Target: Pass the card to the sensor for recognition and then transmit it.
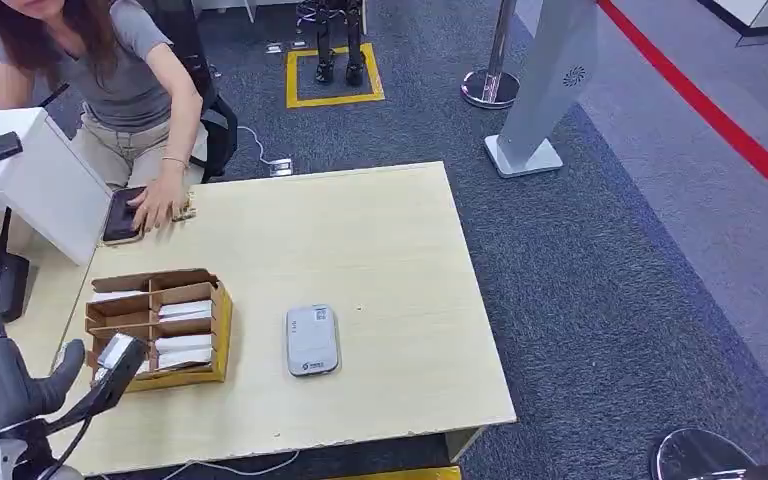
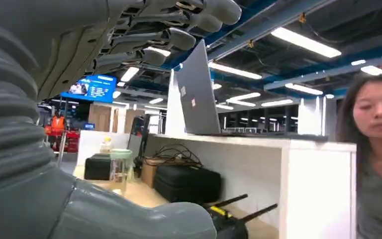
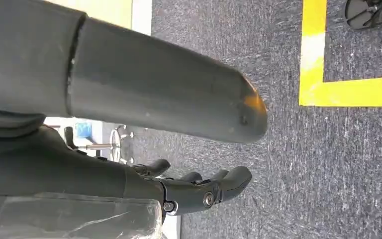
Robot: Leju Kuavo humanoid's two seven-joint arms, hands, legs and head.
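Left hand (image 1: 5, 375) hovers empty beside brown compartmented cardboard box (image 1: 160, 325) on light wooden tabletop (image 1: 380, 250). Right hand (image 3: 199, 191) fingers released, empty.

Pale wooden counter (image 1: 380, 240) on dark grey carpet (image 1: 610, 300). A person (image 1: 125, 90) in a grey top leans over its far left corner, one hand on a dark tablet (image 1: 120, 215) lying beside a white box (image 1: 40, 180). Beyond the counter: yellow floor square (image 1: 333, 75), chrome stanchion base (image 1: 490, 88), grey pedestal stand (image 1: 540, 100), red barrier belt (image 1: 720, 120).
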